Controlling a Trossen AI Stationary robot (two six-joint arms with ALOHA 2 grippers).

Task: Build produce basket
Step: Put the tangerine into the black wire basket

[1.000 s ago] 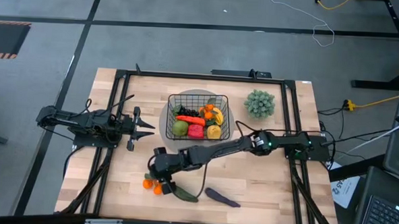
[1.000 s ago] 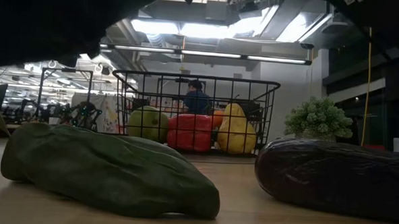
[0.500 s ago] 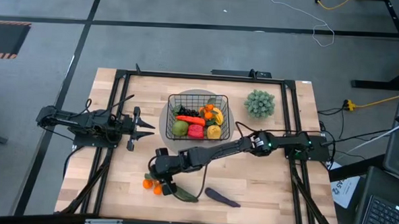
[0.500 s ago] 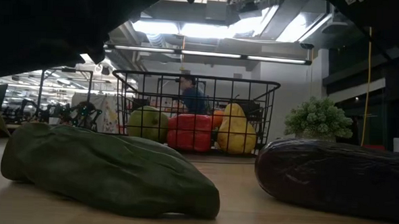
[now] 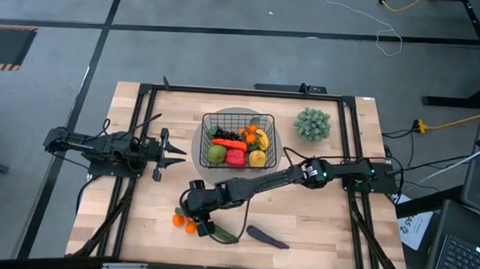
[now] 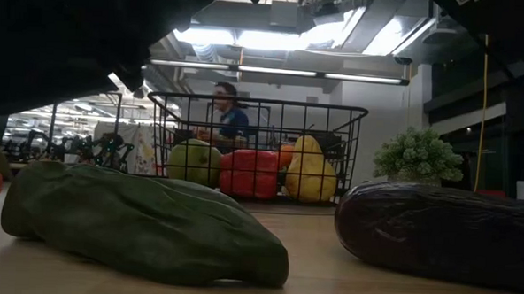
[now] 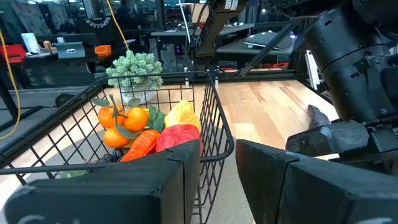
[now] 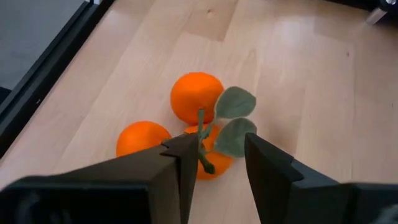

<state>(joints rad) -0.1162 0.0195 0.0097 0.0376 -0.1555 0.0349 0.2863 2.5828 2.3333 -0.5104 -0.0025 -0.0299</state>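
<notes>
The black wire basket (image 5: 205,117) stands at the table's far middle and holds a green apple, a red pepper, a carrot, a yellow pear, grapes and tangerines. A second cluster of tangerines (image 8: 196,96) with a stem and leaves lies near the table's front left (image 5: 182,222). My right gripper (image 8: 214,158) is open just above it (image 5: 199,223), one finger on each side of the stem. The green cucumber (image 5: 224,234) and purple eggplant (image 5: 268,238) lie flat on the table beside it. My left gripper (image 7: 217,168) is open and empty, left of the basket (image 5: 178,152).
A pale-green bushy plant (image 5: 312,124) stands right of the basket. A grey round disc (image 5: 196,146) lies under the basket. Black frame rails run along the table's left and right sides. A person shows in the room beyond the basket in the low view (image 6: 228,119).
My right gripper has sunk a little toward the loose tangerines, staying open. The person in the room behind has walked leftward in the low view.
</notes>
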